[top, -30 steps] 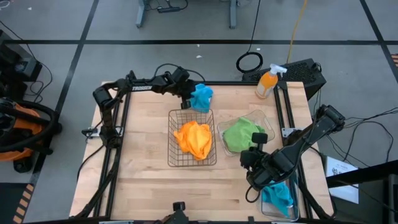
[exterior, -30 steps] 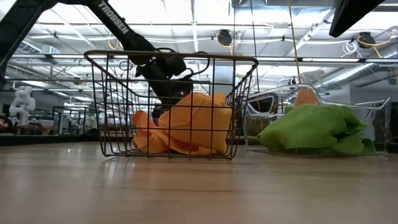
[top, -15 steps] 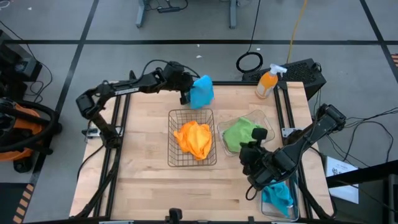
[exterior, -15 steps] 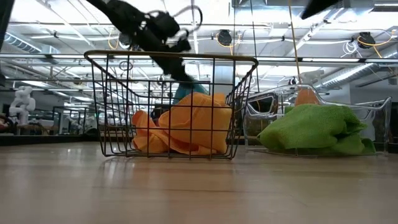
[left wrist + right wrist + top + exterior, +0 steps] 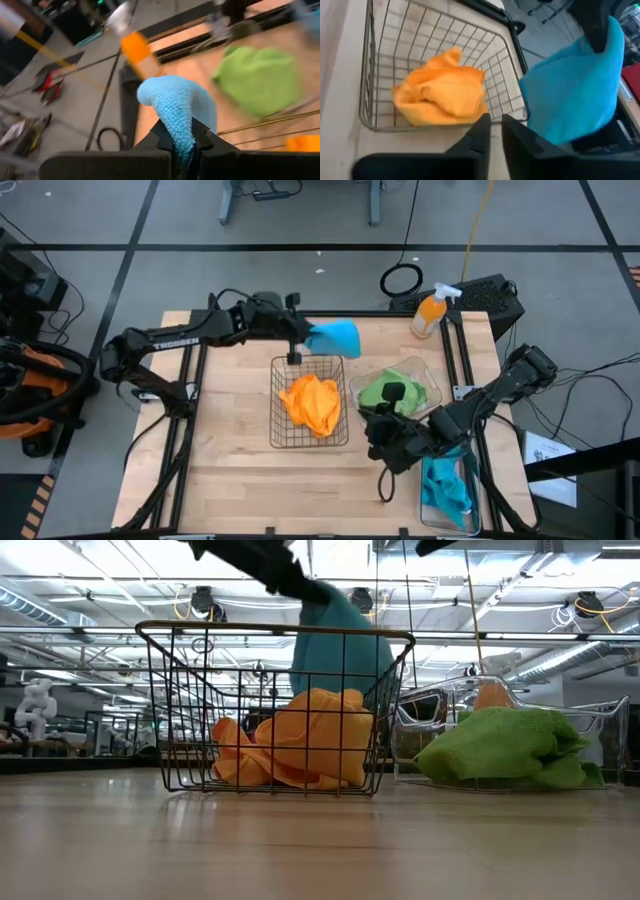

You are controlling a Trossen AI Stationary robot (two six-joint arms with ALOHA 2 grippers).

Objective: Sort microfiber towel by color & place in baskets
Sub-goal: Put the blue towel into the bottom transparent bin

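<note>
A bright blue microfiber towel [image 5: 338, 337] hangs in the air above the far rim of the copper wire basket [image 5: 277, 402], with my left gripper [image 5: 305, 339] shut on it. An orange towel lies in that basket. A green towel [image 5: 378, 392] sits in the clear tub [image 5: 428, 383]. Another blue towel [image 5: 445, 492] lies in the clear bin [image 5: 425, 515] at the near right. My right gripper [image 5: 375, 438] hovers near the tub, right of the wire basket. Its fingers [image 5: 481, 131] stand a narrow slit apart with nothing between them. My left gripper pinches a bunched fold of the blue towel [image 5: 181, 131] between its two fingers. The fingers reach in from the table's left, slanting a little downward. The towel is lifted clear, one part bulging past the fingertips [image 5: 175, 97] and the rest hanging below them [image 5: 340, 645].
An orange spray bottle [image 5: 430, 315] and a black box [image 5: 488, 295] stand at the far right corner. Bare wood lies left of the wire basket and along the near edge.
My left gripper has risen from the table's far edge and swung toward the right. It carried the blue towel off the wood until it hung clear above the wire basket's far rim. My right gripper has shifted toward the table's left and turned to face the wire basket.
</note>
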